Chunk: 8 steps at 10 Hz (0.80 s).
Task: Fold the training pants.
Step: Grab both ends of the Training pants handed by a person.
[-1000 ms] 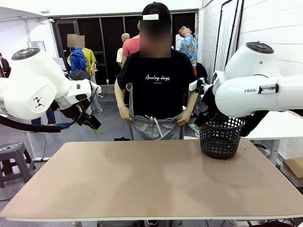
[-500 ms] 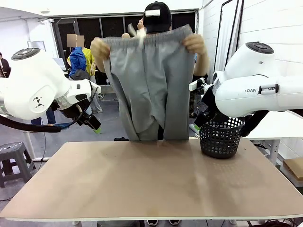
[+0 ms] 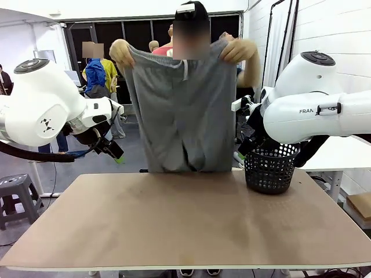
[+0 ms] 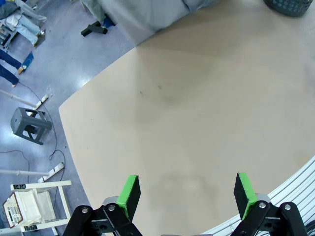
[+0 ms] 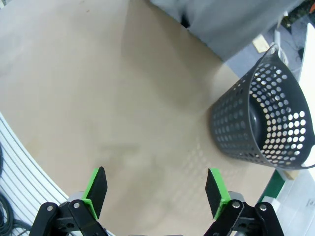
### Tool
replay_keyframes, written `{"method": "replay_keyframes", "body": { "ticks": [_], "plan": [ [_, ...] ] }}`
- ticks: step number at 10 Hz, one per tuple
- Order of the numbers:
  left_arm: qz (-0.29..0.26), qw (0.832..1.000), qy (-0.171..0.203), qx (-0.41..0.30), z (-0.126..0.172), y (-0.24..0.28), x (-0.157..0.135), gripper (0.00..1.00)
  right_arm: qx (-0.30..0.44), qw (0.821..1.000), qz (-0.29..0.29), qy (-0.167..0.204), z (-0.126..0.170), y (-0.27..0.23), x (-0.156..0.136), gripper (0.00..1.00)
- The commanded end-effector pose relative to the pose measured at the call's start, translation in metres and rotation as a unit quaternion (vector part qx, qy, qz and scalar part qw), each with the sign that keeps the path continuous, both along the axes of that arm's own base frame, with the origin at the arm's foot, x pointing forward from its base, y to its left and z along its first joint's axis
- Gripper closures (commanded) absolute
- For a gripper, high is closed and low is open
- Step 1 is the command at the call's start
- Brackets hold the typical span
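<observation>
At the far side of the table, a person holds up the light grey training pants (image 3: 182, 113) by the waistband, one hand at each corner. The legs hang down to the table's far edge. My left gripper (image 3: 114, 152) hovers off the table's far left corner. In its wrist view it (image 4: 187, 189) stands open above bare tabletop, with the pants (image 4: 142, 14) at the top. My right gripper (image 3: 243, 149) waits to the left of the black basket. Its wrist view shows it (image 5: 156, 189) open and empty, with the pants (image 5: 231, 19) far ahead.
A black perforated basket (image 3: 271, 168) stands at the table's far right, near my right gripper, and is also in view as the basket (image 5: 268, 118). The tan table (image 3: 185, 226) is broad and flat. A grey stool (image 4: 29, 125) stands on the floor off the table's left side.
The person has raised the pants from waist height to a full spread in front of the chest. Neither arm has moved.
</observation>
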State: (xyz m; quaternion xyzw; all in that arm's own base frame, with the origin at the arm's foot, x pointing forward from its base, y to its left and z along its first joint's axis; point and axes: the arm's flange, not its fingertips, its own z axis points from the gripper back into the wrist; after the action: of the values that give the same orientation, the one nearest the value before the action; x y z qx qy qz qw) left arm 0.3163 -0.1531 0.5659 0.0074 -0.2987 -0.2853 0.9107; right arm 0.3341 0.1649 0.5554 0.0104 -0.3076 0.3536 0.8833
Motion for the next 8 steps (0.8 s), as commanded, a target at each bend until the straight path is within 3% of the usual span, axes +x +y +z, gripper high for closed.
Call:
{"method": "replay_keyframes", "body": {
  "ticks": [1,8],
  "plan": [
    [0.0,1.0,-0.004,-0.003,-0.0002,0.0003,0.0017,0.0,0.003,1.0,0.002,0.002,-0.0005,-0.0003,0.0003,0.0],
    [0.0,1.0,-0.004,-0.003,-0.0002,0.0003,0.0017,0.0,0.003,1.0,0.002,0.002,-0.0005,-0.0003,0.0003,0.0]
  ]
}}
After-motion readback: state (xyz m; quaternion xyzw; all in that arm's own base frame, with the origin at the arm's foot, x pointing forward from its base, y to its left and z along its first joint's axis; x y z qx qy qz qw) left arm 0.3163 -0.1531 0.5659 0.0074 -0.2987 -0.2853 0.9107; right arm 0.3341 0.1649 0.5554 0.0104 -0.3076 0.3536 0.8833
